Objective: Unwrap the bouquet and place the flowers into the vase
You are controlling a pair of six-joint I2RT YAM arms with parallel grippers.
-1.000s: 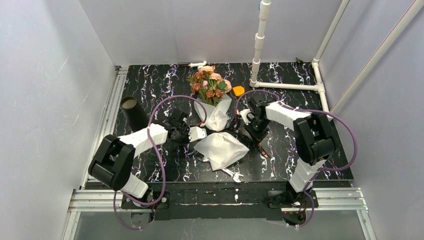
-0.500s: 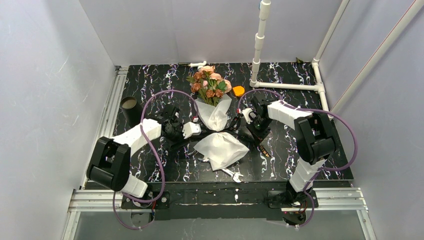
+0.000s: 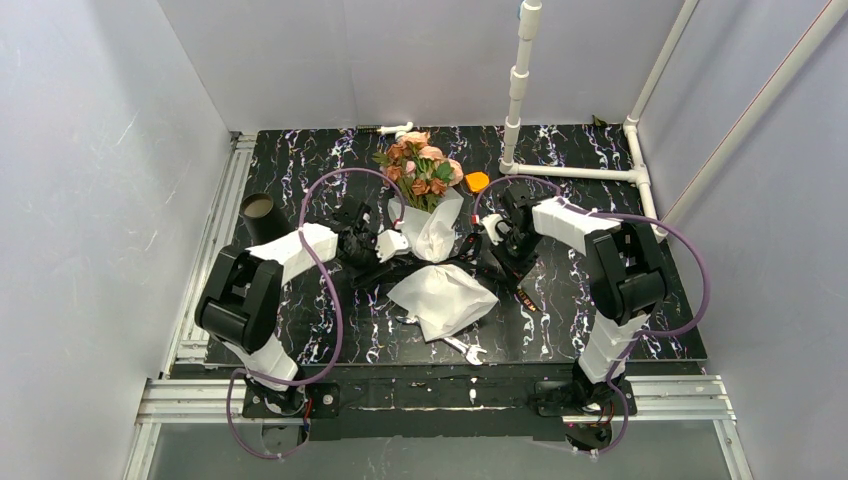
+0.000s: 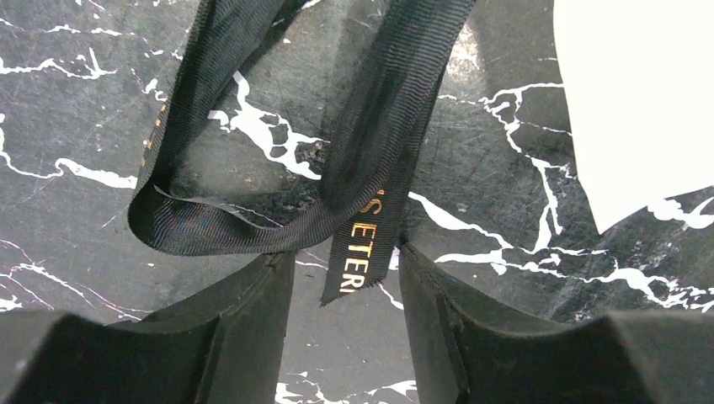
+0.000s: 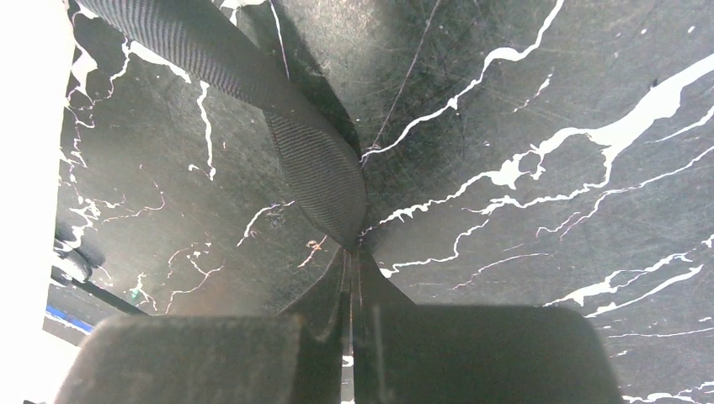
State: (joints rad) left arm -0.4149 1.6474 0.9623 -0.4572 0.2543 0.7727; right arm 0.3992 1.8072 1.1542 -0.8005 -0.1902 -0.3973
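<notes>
Wrapped bouquet [image 3: 425,195] lying centre, black vase [image 3: 260,213] left

Black ribbon [image 4: 362,252], loose tail, left wrist view: gold capital lettering running along length, legible part "S ETERI", clipped at cut end. Second strand, left: faint gold marks, too blurred to read

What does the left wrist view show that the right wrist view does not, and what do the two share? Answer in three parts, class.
Only the left wrist view: the left gripper is open, and the loose gold-lettered end of the black woven ribbon lies in the gap beside a slack loop. Only the right wrist view: the right gripper is pinched shut on that ribbon. Both: the ribbon, the black white-veined marble tabletop and an edge of the white paper wrap.
</notes>
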